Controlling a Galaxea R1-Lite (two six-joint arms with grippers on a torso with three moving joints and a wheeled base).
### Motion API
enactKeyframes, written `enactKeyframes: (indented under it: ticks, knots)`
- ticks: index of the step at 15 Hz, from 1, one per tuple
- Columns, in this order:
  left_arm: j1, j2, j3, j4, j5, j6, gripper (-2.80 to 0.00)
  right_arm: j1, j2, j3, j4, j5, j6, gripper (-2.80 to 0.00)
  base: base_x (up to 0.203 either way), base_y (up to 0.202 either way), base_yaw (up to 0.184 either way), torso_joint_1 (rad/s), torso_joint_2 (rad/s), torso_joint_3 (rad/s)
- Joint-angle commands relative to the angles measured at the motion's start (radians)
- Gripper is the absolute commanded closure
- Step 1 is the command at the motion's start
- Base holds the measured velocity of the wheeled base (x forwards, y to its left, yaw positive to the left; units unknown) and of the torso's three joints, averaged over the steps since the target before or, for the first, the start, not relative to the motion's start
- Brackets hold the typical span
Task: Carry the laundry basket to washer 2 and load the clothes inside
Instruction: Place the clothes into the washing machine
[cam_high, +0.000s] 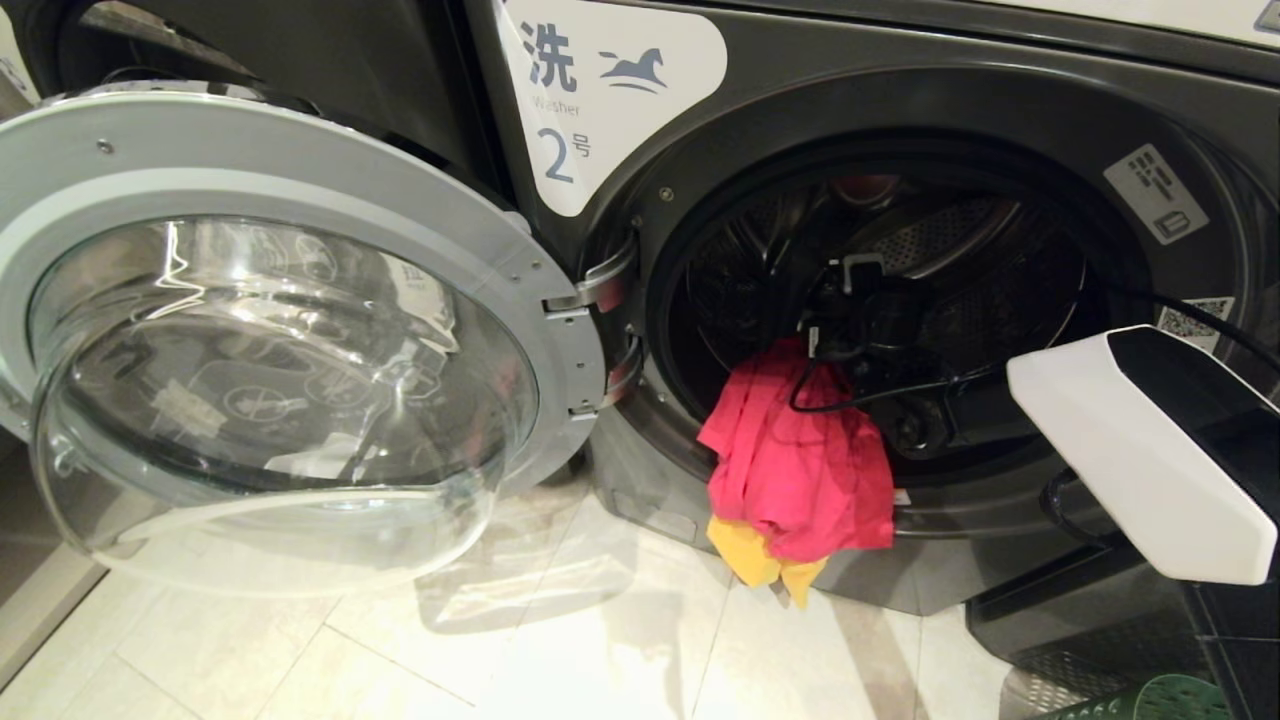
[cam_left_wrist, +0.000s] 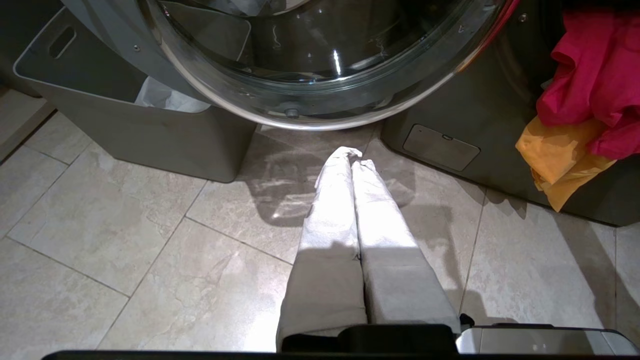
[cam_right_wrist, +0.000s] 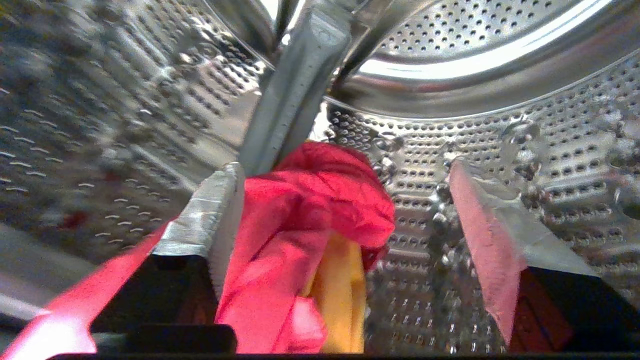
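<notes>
1. Inside the drum of washer 2 (cam_high: 900, 300): the right pincer (cam_right_wrist: 345, 210), jaws spread wide around nothing, with the pink-red garment (cam_right_wrist: 310, 220) bunched just beside one finger and a fold of the yellow-orange cloth (cam_right_wrist: 342, 295) tucked under it.
2. Draped over the door sill, half in and half out: the same pink-red garment (cam_high: 800, 460), hanging down the dark front panel, the yellow-orange cloth (cam_high: 760, 560) dangling lowest, close above the floor tiles (cam_high: 500, 650).
3. No grey-green denim-like garment to be made out in any view.
4. Swung fully open on the robot's left: the round glass door (cam_high: 270, 400) on its chrome hinge.
5. Parked low over the tiles: the left pincer (cam_left_wrist: 352, 165), its white-wrapped fingers pressed together on nothing, a plain grey bin (cam_left_wrist: 125, 125) with a white bag standing behind the door.
6. Just in view at the lower right corner of the head view: a green sliver of the laundry basket (cam_high: 1160, 700), beside the washer.
7. Handling, as a judgement: light, limp, thin cloth, nothing breakable; likely to slide back off the sill under its own hanging weight. Best hold on the bunched fabric at the sill edge, gathering both pieces at once, then a push deep into the drum.
8. Legible on the white label (cam_high: 610, 90): the character "洗", a leaping-horse logo, a faint "Washer", and "2号". Small stickers and a QR code at the drum's right rim, too small to read.
</notes>
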Motion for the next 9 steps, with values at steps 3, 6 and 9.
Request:
enactKeyframes:
  ticks: [3,6,9]
  knots:
    - [0.0,0.0,0.0,-0.001,-0.001,-0.001,0.0,0.037,-0.183,0.189,0.022,-0.01,0.013,-2.8,0.0,0.0,0.0,0.0,0.0,0.0]
    - [0.0,0.0,0.0,-0.001,0.0,-0.001,0.0,0.08,-0.388,0.435,0.184,-0.005,0.022,-2.8,0.0,0.0,0.0,0.0,0.0,0.0]
    - [0.0,0.0,0.0,-0.001,-0.001,-0.001,0.0,0.144,-0.457,0.521,0.352,-0.045,0.118,-2.8,0.0,0.0,0.0,0.0,0.0,0.0]
